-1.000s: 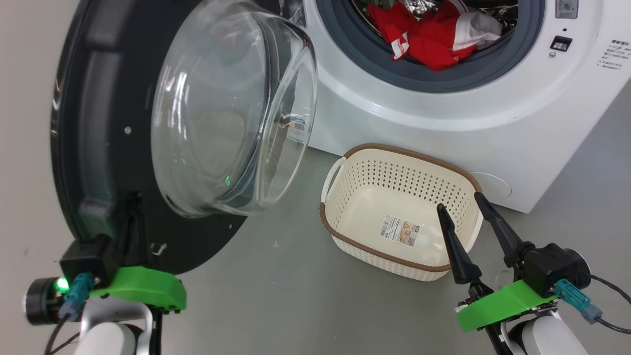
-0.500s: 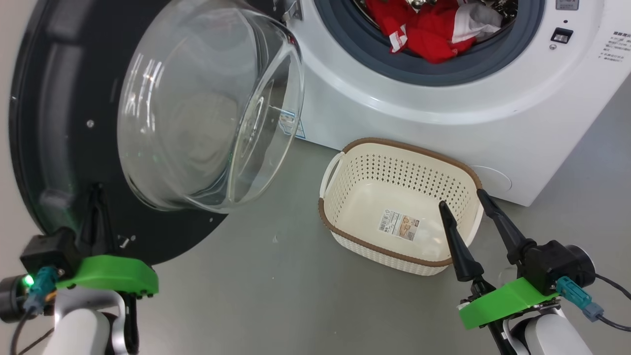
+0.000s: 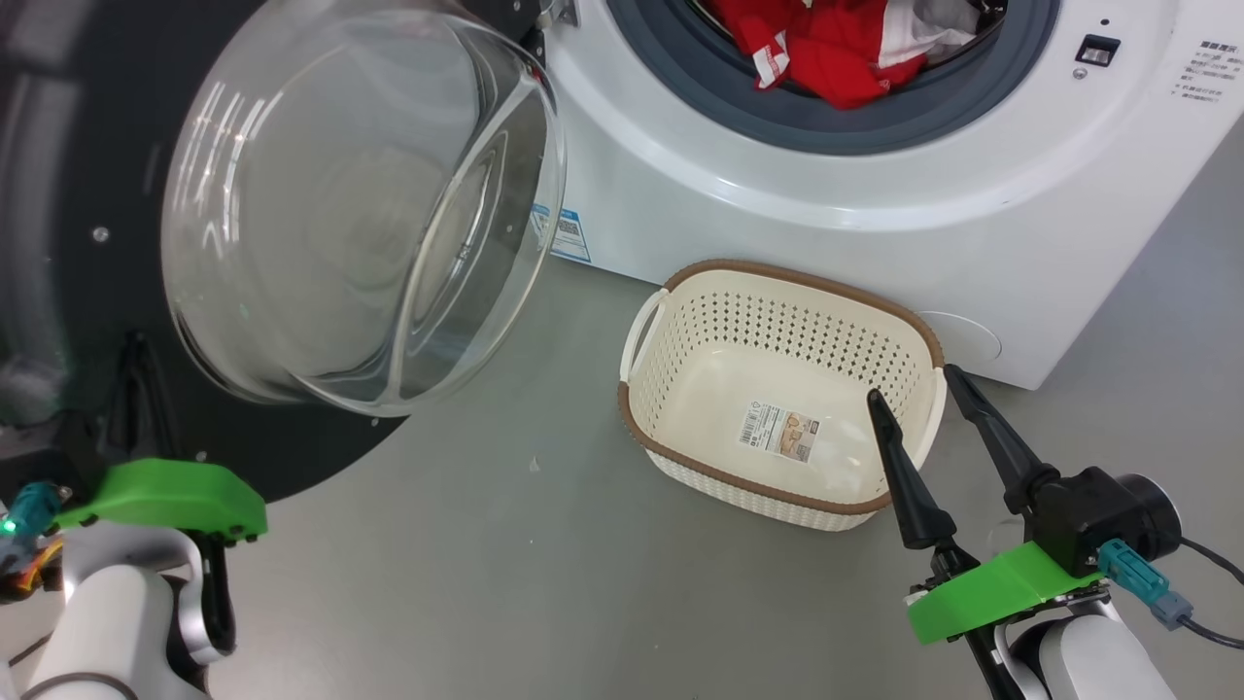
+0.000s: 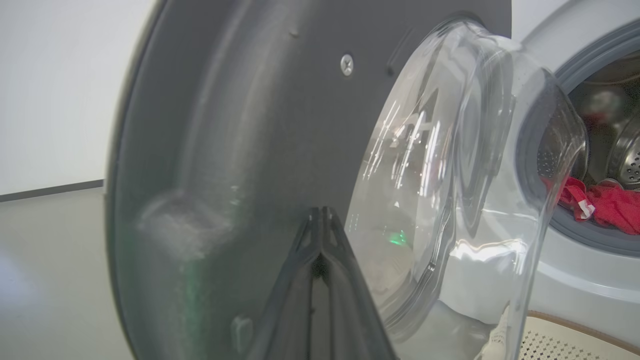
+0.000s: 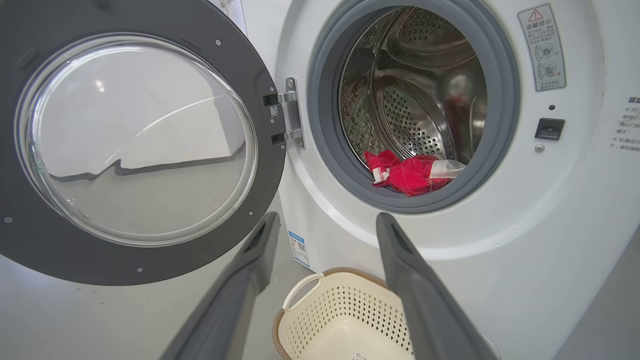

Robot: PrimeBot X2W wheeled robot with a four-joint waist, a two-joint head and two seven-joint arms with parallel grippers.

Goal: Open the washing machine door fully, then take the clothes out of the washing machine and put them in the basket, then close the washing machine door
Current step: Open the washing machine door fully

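Note:
The washing machine door (image 3: 58, 194) stands swung out to the left, its glass bowl (image 3: 360, 214) bulging toward me. My left gripper (image 3: 131, 342) is shut, its joined tips (image 4: 322, 212) resting against the door's dark inner face (image 4: 240, 125) below the bowl, holding nothing. The washing machine (image 3: 777, 224) gapes open, with the red and white clothes (image 3: 826, 58) lying at the drum's front lip (image 5: 410, 175). The basket (image 3: 777, 275) sits bare on the floor before the machine. My right gripper (image 3: 912, 382) hovers open over the basket's near right corner, nothing between its fingers (image 5: 328, 217).
The grey floor (image 3: 544, 544) stretches in front of the basket and under the door. A pale wall (image 4: 60, 90) lies behind the open door on the left. A blue-bordered label (image 3: 561, 233) is stuck low on the machine's front.
The door has swung further open to the left, and my left gripper has moved left with it, tips still on its inner face. The right gripper has barely moved.

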